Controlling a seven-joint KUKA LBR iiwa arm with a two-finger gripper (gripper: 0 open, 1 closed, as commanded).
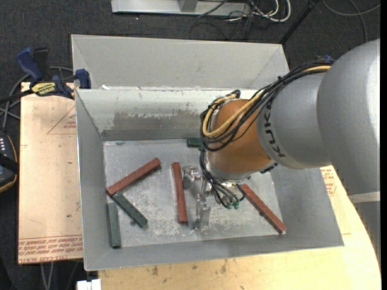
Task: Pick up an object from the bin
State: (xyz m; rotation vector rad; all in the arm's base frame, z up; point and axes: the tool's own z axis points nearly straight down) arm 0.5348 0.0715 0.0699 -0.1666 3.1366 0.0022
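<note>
Looking down into a grey bin [89, 180] and reading across its floor. Finding, at the far left front, a green stick [113, 225] lying along the left wall. Seeing just beside it a second green stick [129, 211], slanting from upper left to lower right. Noting above that a red stick [134, 176], slanting the other way, its lower end near the second green stick's upper end; not possible to tell whether touching.

Coming to the middle: a middle red stick [179, 192] lying nearly straight front to back, flat on the floor. Spotting a small green scrap [195, 142] at the foot of the back wall.

Finding the gripper [201, 221] pointing down just right of the middle red stick's front end, low over bare floor. Not possible to tell whether parted or closed; seeing nothing held. Passing the orange cover [233, 144] and looping cables [290, 77] above it. Ending at a right red stick [266, 210], slanting toward the front right corner.
</note>
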